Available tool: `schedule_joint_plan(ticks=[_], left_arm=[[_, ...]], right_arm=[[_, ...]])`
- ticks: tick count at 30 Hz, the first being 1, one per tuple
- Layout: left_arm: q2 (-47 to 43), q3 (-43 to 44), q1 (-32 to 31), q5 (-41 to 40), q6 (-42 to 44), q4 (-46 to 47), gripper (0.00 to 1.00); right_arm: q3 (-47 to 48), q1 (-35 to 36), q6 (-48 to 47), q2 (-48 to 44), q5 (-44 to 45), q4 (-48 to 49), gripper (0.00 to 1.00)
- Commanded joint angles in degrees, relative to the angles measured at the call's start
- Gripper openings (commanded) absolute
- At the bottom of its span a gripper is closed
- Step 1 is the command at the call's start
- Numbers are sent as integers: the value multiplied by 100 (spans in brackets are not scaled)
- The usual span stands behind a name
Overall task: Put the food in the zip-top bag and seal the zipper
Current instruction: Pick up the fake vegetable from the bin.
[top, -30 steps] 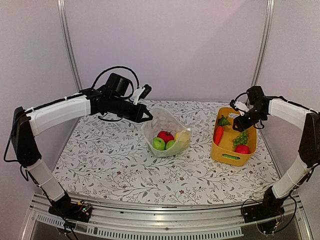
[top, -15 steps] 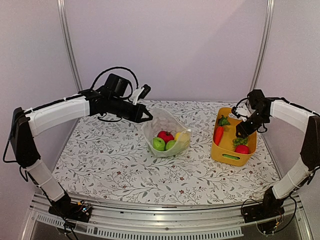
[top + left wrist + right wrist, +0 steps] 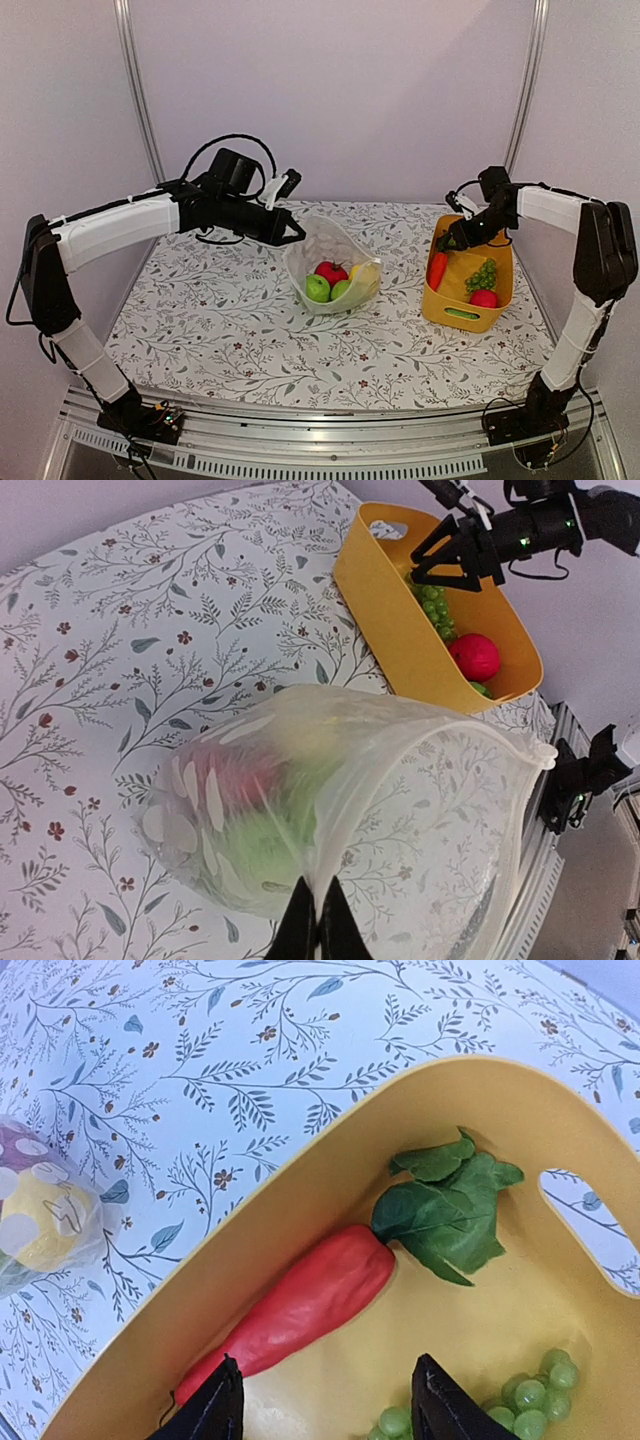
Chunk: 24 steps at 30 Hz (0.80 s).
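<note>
The carrot [image 3: 310, 1300] lies slantwise in the yellow bin [image 3: 435, 305], against its left wall. Its long axis runs from the red tip at the near end to the leafy green top at the far end. The right claw [image 3: 325, 1365] hangs spread over it, gripping nothing, beside the grapes [image 3: 535, 1390]. The left claw [image 3: 315, 925] is clenched on the rim of the zip-top bag [image 3: 400, 810], which sits mid-tabletop [image 3: 220, 330].
</note>
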Motion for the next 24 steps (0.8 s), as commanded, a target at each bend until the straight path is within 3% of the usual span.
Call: schedule_joint_plan(ticks=[1,17,24], left_arm=[[-206,-102,87,-107,14,170,0],[-240,-45,370,17,-40,157,0],[-256,-55,404,43,-43,161,0]], right_arm=[[201,-8,611,596,-412,315,55],[229,-4,1537,1496,-187,608,51],[267,-8,1913,1691,80,807,43]])
